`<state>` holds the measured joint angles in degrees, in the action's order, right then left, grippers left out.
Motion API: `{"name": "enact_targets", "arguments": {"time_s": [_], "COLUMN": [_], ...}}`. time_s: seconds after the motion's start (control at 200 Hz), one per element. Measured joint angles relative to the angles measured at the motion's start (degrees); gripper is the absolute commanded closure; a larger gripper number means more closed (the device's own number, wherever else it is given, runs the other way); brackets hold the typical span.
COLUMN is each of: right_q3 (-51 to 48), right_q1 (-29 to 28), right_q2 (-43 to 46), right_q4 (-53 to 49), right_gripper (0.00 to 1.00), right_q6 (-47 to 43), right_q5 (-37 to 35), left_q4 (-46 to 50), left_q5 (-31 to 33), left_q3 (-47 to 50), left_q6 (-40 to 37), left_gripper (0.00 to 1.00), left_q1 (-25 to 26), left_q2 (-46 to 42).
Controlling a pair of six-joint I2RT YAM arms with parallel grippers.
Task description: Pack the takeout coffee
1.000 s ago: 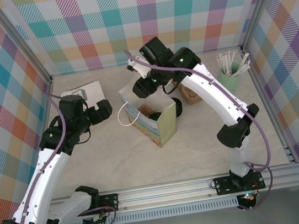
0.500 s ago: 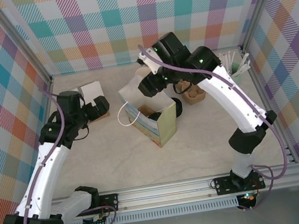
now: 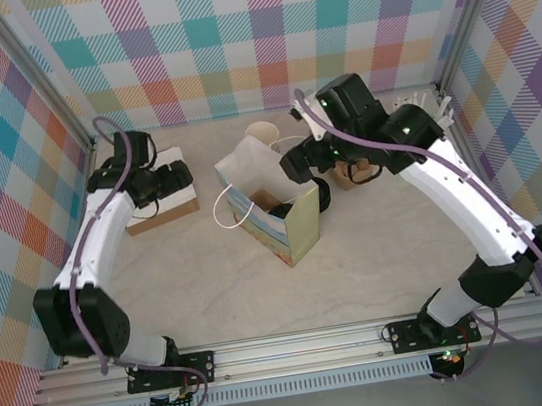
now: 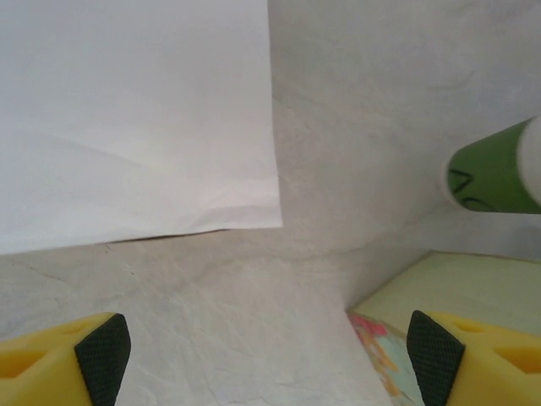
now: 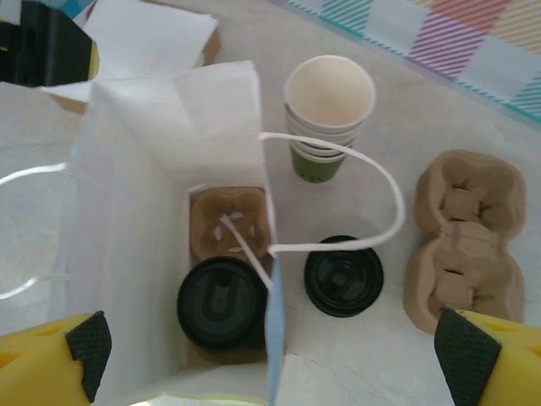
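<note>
An open paper bag (image 5: 152, 144) stands mid-table, also the bag (image 3: 293, 230) from above. Inside it lies a brown carrier (image 5: 230, 222) whose near slot holds the takeout coffee (image 5: 221, 303), a cup under a round black lid; its wall is hidden. My right gripper (image 5: 270, 355) hangs open above the bag's right edge with nothing between its fingers, also the right gripper (image 3: 302, 164). My left gripper (image 3: 175, 180) is at the far left, over a white sheet (image 4: 135, 110); in the wrist view the left gripper (image 4: 269, 355) is open and empty.
A loose black lid (image 5: 343, 276) lies just right of the bag. Behind it stands a stack of nested cups (image 5: 329, 110). A second brown carrier (image 5: 461, 237) sits further right. A mint pot of white sticks (image 3: 420, 127) is at the back right. A flat brown box (image 3: 157, 216) lies under the left gripper.
My right gripper opened wide and drew back to the right and up from the bag mouth. The left arm moved lower over the white sheet.
</note>
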<state>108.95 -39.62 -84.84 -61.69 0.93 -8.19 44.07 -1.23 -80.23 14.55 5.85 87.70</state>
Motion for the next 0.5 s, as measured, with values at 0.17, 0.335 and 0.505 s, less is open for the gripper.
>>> {"name": "enact_targets", "arguments": {"time_s": [0.17,0.335,0.505], "right_q3": [-4.9,-7.8,-10.5], "right_q1": [2.0,3.7,4.9], "right_q2": [4.5,7.0,8.7], "right_q4": [2.1,2.8,3.1], "right_gripper": [0.00,0.00,0.00], "right_q6": [0.7,1.2,1.5], "right_q5": [-2.4,-4.0,-4.9], "left_q4": [2.5,5.5,8.8], "left_q5": [2.9,7.3,12.5], "left_q3": [-6.8,-15.0,-23.4], "left_q6": [-3.8,-6.4,-8.0], "left_gripper": [0.20,0.22,0.27], "left_q1": [0.9,3.3,6.3], "left_q2": [11.8,22.6,31.6]}}
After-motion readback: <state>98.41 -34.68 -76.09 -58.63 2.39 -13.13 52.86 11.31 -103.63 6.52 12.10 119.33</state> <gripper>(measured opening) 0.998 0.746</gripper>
